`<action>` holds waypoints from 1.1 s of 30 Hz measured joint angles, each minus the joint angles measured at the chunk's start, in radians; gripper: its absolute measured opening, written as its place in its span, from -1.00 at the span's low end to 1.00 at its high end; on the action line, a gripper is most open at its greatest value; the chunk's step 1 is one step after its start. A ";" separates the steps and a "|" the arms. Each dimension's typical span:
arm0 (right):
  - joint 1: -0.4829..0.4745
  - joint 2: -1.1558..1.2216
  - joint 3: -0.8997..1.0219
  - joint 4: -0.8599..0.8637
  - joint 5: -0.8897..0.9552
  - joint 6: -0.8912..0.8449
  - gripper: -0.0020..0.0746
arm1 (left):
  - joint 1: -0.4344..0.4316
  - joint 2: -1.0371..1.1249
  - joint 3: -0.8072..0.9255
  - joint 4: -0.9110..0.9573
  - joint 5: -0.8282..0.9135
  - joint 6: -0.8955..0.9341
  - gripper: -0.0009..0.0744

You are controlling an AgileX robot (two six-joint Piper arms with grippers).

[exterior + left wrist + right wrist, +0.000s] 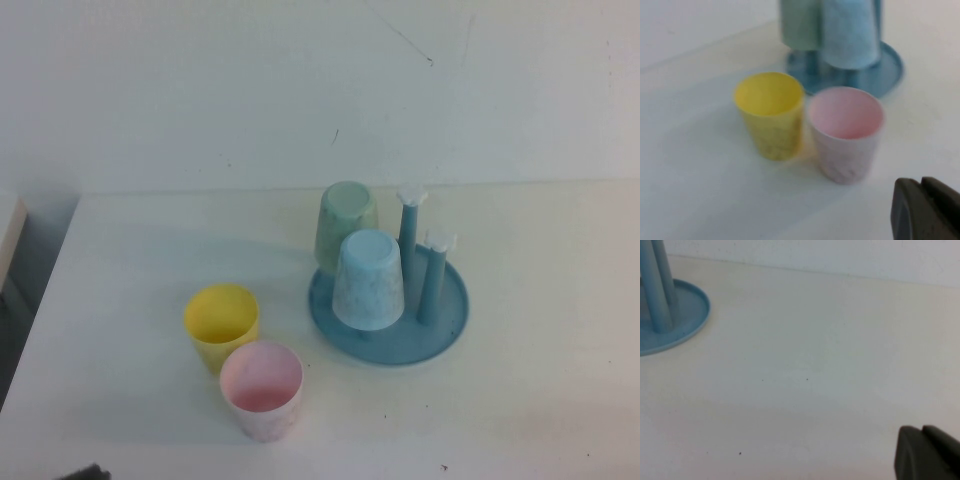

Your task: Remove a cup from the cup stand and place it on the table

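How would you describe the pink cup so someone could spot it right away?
Find the round blue cup stand on the white table. Two upright cups stand to its left, nearer the robot. The pink cup is the nearer one, beside the yellow cup.

On the table (540,400) before you, the cup stand (448,322) sits right of centre, two cups upturned on its pegs, one (346,226) behind the other (368,279), with two bare pegs (411,230) to their right. Left of the stand, two cups stand upright on the tabletop (apparently touching): the cup (262,390) nearest you, another (222,325) just behind and left of it. The left gripper (925,210) sits near that pair; the right gripper (927,452) is well right of the stand.
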 joint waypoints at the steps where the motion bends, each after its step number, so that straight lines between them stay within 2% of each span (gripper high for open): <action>1: 0.000 0.000 0.000 0.000 0.000 0.000 -0.95 | 0.044 -0.006 0.014 0.024 -0.031 -0.022 -0.98; 9: 0.000 0.000 0.000 -0.002 0.000 0.001 -0.95 | 0.416 -0.088 0.198 0.009 -0.358 -0.109 -0.98; 12: 0.000 0.000 0.000 -0.002 0.000 0.001 -0.95 | 0.521 -0.128 0.240 0.000 -0.439 -0.134 -0.98; 15: 0.000 0.000 0.000 -0.002 0.001 0.001 -0.95 | 0.613 -0.168 0.246 0.000 -0.446 -0.146 -0.98; 19: 0.000 0.000 0.000 -0.002 0.001 0.001 -0.95 | 0.711 -0.213 0.246 0.011 -0.369 -0.148 -0.98; 26: 0.000 0.000 0.000 -0.003 0.001 0.001 -0.95 | 0.755 -0.262 0.246 0.028 -0.110 -0.132 -0.98; 33: 0.000 0.000 0.000 -0.003 0.001 0.001 -0.95 | 0.713 -0.262 0.245 0.028 -0.093 -0.089 -0.98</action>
